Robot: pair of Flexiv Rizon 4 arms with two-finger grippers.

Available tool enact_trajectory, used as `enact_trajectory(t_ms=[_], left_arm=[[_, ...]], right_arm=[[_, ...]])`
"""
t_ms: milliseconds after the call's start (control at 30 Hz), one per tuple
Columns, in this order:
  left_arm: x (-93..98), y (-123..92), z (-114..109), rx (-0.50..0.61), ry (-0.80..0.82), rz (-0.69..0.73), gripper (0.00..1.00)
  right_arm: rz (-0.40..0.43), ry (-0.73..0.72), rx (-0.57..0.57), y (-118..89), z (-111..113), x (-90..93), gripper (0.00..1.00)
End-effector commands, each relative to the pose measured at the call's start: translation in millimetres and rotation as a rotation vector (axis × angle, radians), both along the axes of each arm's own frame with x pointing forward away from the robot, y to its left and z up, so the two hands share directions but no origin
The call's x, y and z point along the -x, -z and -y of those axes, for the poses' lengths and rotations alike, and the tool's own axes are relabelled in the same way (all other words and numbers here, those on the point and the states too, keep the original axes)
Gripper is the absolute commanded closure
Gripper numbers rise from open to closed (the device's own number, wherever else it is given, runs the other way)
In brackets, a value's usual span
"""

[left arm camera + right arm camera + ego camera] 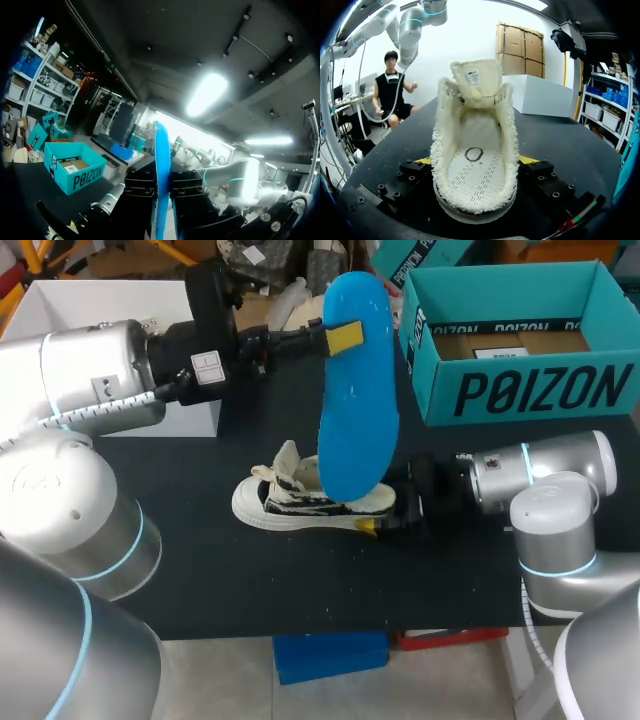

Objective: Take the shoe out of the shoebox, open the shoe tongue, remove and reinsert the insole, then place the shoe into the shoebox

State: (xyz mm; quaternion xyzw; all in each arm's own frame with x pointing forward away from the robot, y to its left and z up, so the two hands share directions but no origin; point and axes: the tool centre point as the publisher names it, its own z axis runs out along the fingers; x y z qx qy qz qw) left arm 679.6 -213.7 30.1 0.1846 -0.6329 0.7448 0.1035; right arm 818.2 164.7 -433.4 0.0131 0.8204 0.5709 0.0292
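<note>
left jaws: clamping on the blue insole (pixel 357 400) near its narrower upper end, pinching it from both flat sides. It's showing edge-on between them in the left wrist view (pixel 161 180).
insole: hanging wider end down, right over the shoe (pixel 313 500). Can't tell if the lower tip is touching it.
right jaws: squeezing the heel end of the shoe from 2 sides, low on the tabletop (pixel 200 560). I'm guessing that's stopping it from sliding or tipping while the other arm is working.
shoe: sitting upright on its sole mid tabletop, toe pointing toward the left arm's side.
tongue: the tongue (pixel 476 80) is standing pulled up and forward, so the opening is gaping wide for the insole.
inside: only the stitched footbed is showing (pixel 472 165), so the insole is fully out.
shoebox: the teal shoebox (pixel 520 340) is sitting open at the far right, well apart from the shoe.
stage: I'm reading this as sitting between removing and reinserting.
next: probably needing to tilt the insole and feed the wide end in toward the toe, and it's looking floppy enough to buckle.
</note>
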Motion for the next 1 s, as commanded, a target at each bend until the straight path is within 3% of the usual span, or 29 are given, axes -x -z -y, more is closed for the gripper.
enact_trajectory(t_ms=[33, 367, 400, 433, 467, 867, 1000], left_arm=[[5.0, -18, -8, 0.032, 0.017, 0.008, 1.0], [8.9, -27, -8, 0.02, 0.04, 0.009, 1.0], [8.9, -27, -8, 0.02, 0.04, 0.009, 1.0], [8.9, -27, -8, 0.02, 0.04, 0.009, 1.0], [8.9, -27, -8, 0.02, 0.04, 0.009, 1.0], [8.9, -27, -8, 0.02, 0.04, 0.009, 1.0], [8.9, -27, -8, 0.02, 0.04, 0.009, 1.0]], right_arm=[[0.0, 0.003, 0.001, 1, -1, 0.2, 1.0], [0.0, 0.003, 0.001, 1, -1, 0.2, 1.0], [0.0, 0.003, 0.001, 1, -1, 0.2, 0.95], [-0.002, 0.004, 0.006, 1, -1, -0.2, 0.62], [-0.003, 0.003, 0.007, 1, 1, -0.7, 0.0], [-0.029, 0.012, 0.2, -16, 32, 2.4, 0.0], [-0.049, 0.026, 0.318, -24, 43, 4.5, 0.0]])
